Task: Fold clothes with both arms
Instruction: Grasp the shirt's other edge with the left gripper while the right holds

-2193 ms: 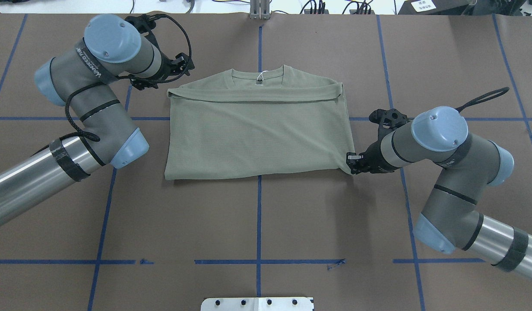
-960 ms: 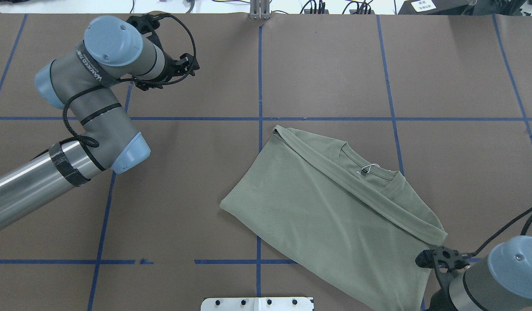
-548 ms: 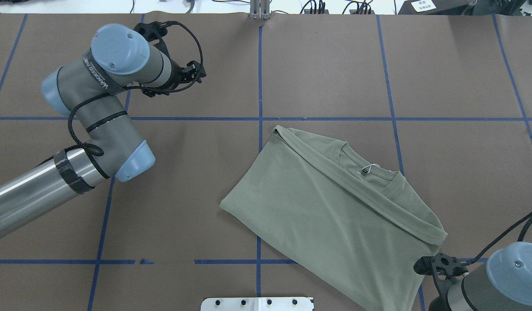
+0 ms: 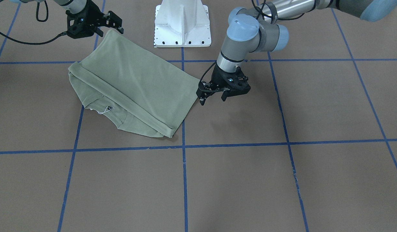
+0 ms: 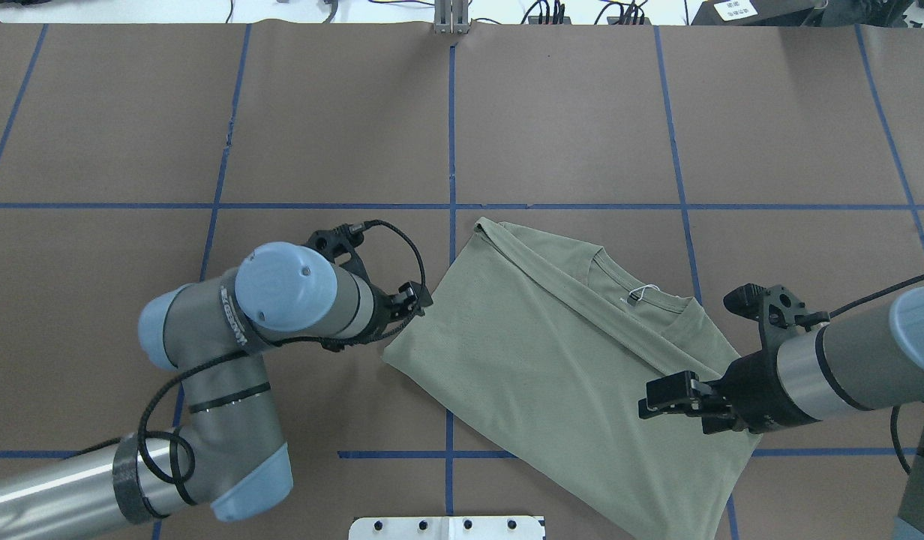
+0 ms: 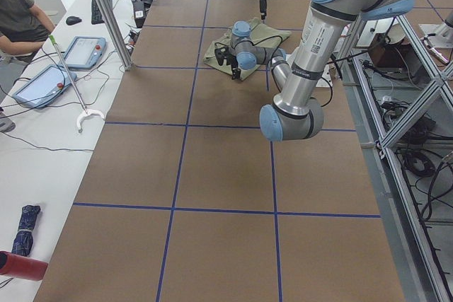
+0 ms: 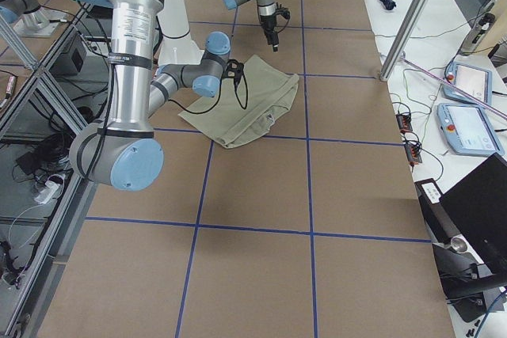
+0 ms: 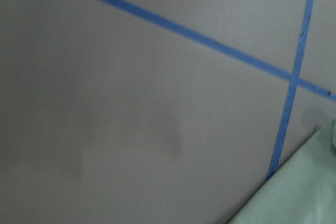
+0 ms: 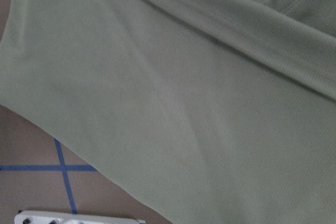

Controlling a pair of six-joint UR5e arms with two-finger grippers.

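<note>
A single broad table (image 5: 567, 112), covered in brown sheeting and marked into a grid with blue tape, fills most of the room that shows. Along its far side, seen from the left end, runs a white bench (image 6: 42, 125) carrying two tablets (image 6: 83, 51), with one person (image 6: 18, 15) seated at it. Two arms reach over the table: the left arm (image 5: 282, 300) bends low toward the middle, and the right arm (image 5: 844, 367) comes in from the robot's right. One sage-green shirt (image 5: 552, 375) lies folded and turned askew, mostly on the robot's right half and close to the robot's edge, its ribbed neck toward the far right and a folded band running across just below the neck. One white pedestal (image 4: 182, 22) stands at the robot's edge. The left gripper (image 4: 213, 100) sits just beside the shirt's left corner, claw spread and holding nothing. The right gripper (image 4: 118, 24) hangs above the shirt's near right part, claw likewise spread and empty. One white hang tag (image 5: 642, 292) lies at the neck.
</note>
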